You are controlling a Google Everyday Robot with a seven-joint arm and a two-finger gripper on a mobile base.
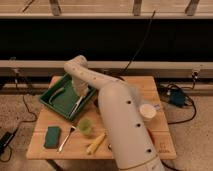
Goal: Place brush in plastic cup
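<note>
The brush [77,106], a thin whitish stick, lies slanted in the green tray [51,102] at the table's left rear. My gripper [81,93] reaches down into the tray from the arm's elbow [75,65] and is shut on the brush's upper end, while the brush's lower end still rests on the tray floor. The plastic cup [85,127], a small translucent light-green tumbler, stands upright on the table just in front of the tray, below the brush's lower tip.
A grey curved utensil [58,93] lies in the tray's left half. In front are a green sponge [52,136], a silver metal utensil [65,139] and a yellow object [96,143]. A white cup [147,111] stands right of my arm's bulky body [125,130].
</note>
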